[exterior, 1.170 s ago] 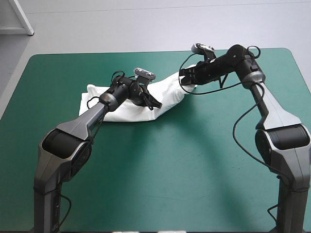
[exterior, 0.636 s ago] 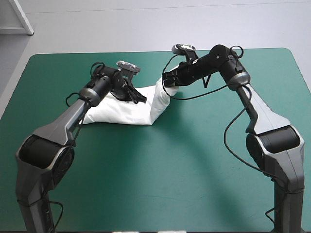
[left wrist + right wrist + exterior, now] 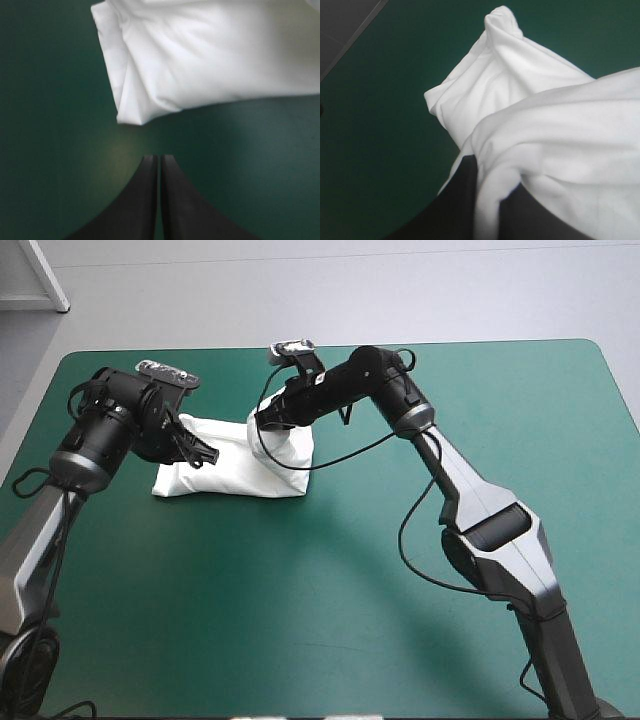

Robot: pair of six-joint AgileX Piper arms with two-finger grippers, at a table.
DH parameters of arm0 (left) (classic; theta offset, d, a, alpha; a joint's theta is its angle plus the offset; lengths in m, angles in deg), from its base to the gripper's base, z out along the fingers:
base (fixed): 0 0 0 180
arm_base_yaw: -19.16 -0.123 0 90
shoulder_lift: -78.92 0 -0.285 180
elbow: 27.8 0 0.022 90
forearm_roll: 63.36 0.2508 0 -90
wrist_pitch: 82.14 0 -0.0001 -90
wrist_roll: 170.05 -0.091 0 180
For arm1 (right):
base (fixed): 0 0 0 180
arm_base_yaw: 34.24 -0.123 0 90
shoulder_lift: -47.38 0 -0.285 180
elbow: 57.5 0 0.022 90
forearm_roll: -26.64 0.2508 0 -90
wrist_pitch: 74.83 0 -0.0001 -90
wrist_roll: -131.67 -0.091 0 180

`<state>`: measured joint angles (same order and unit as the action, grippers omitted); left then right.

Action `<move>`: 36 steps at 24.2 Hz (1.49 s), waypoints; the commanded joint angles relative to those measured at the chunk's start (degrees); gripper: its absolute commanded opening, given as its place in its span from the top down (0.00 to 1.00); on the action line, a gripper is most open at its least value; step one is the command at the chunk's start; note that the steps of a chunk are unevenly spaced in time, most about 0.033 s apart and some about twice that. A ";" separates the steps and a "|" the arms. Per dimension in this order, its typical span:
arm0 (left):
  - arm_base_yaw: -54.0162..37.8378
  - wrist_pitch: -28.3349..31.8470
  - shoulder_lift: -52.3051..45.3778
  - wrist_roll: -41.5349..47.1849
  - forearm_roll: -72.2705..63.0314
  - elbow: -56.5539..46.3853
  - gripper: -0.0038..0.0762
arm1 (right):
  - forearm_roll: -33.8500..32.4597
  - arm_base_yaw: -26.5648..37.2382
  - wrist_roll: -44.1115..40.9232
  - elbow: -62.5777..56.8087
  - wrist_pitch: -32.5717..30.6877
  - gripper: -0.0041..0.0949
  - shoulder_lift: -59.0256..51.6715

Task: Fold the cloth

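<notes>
The T-shirt (image 3: 235,468) lies as a white, part-folded bundle in the upper left-centre of the high view, on the teal-green surface (image 3: 400,540). Its right end is raised off the rest and pinched in my right hand (image 3: 261,422), which is all but closed with the cloth between its black fingers. My left hand (image 3: 159,160) is closed on nothing, its fingers meeting in a point well above the bundle and not touching it. To do this fold well, I judge I should carry the raised end low and level across the flat part. It should land edge on edge with the layer beneath, and I should let go only once it rests there. Pulling too far could drag the whole bundle along the surface, so my left hand might press the far end down as an anchor. In the high view my right arm crosses the raised fold and my left hand covers the bundle's left end, so I cannot tell how the edges line up there. My right fingertips are buried in cloth, so I cannot say how many layers I hold. I cannot make out sleeves, collar or hem anywhere.
</notes>
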<state>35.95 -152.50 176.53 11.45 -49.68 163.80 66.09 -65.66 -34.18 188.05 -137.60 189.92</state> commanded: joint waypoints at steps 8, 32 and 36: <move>0.04 0.21 -14.15 4.45 1.33 -13.64 0.93 | 13.77 -8.75 8.41 11.45 9.94 0.96 8.05; 0.04 4.00 -19.80 5.27 1.33 -14.49 0.93 | -2.27 6.11 -12.45 19.19 -4.99 0.23 2.35; 0.04 6.77 -19.80 5.27 1.33 -14.49 0.93 | -5.44 6.75 -11.66 0.29 -4.99 0.23 -7.05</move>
<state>35.95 -148.69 158.43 16.27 -49.24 147.82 60.24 -58.49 -46.39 194.33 -144.41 190.80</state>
